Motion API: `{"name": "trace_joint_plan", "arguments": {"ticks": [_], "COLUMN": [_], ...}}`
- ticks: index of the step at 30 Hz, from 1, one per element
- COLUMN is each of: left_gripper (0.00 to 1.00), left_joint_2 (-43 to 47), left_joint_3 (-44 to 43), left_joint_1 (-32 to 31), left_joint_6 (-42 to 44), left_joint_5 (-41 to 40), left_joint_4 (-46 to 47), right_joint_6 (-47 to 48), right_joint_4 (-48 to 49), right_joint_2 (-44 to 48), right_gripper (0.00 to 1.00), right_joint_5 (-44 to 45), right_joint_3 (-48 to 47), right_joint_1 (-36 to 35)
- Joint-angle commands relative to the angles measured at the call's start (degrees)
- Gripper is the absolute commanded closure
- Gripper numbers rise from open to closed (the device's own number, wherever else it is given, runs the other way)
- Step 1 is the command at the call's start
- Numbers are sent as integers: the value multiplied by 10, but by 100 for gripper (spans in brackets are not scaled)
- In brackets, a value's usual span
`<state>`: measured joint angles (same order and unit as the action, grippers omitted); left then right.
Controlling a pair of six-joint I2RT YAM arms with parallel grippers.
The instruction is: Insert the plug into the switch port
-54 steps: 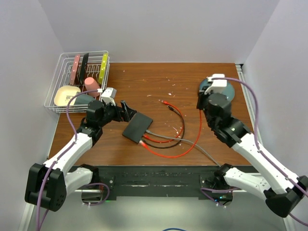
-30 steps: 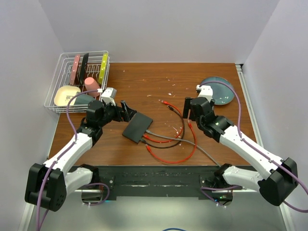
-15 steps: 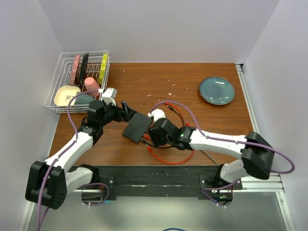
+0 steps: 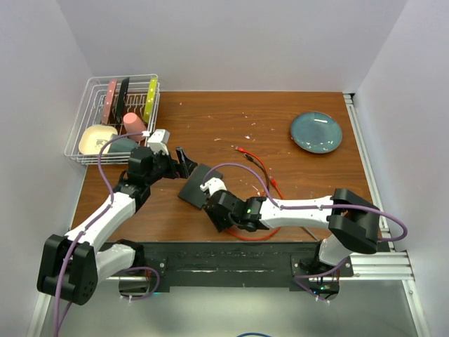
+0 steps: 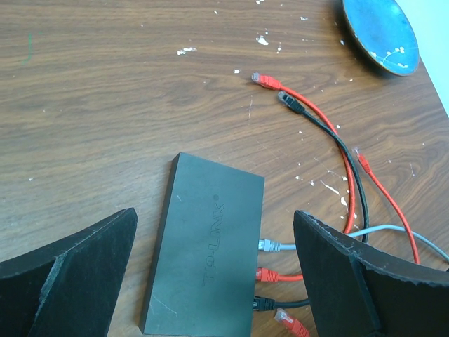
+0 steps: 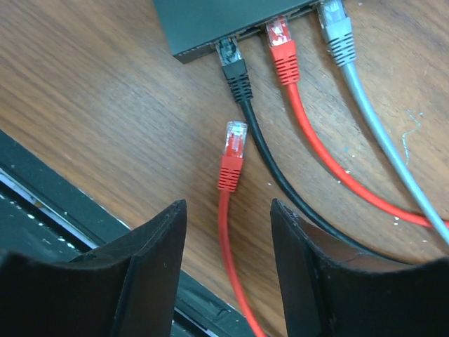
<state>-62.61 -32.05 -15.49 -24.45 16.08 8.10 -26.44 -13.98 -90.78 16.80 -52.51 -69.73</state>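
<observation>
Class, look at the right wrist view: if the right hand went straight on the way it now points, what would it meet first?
The right hand would probably meet the loose red plug lying on the table, short of the black switch; depth is unclear.

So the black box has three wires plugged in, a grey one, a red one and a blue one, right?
Nearly. The third wire is black, not blue. The right wrist view shows it beside the red wire and the grey wire, all plugged into the black box.

Overhead, two close wrists; switch (image 5: pixel 207 249) shared
</observation>
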Motion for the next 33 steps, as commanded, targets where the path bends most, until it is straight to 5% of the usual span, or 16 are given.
{"name": "trace_joint_plan", "arguments": {"ticks": [1, 13, 26, 33], "left_gripper": [2, 2, 2, 1], "left_joint_2": [-3, 1, 13, 15], "left_joint_3": [-21, -20, -18, -18], "left_joint_1": [5, 5, 11, 12], "left_joint_6": [-1, 3, 5, 6], "left_joint_5": [-3, 0, 1, -1], "left_joint_4": [18, 19, 15, 12], "right_joint_6": [-20, -33, -34, -29], "right_joint_4": [23, 36, 37, 32], "right_joint_2": [-7, -40, -79, -66], "right_gripper": [48, 62, 95, 100], "right_joint_5": [6, 20, 25, 39], "right_joint_3": [-17, -9, -12, -9], "right_joint_1": [-8, -16, -23, -26]}}
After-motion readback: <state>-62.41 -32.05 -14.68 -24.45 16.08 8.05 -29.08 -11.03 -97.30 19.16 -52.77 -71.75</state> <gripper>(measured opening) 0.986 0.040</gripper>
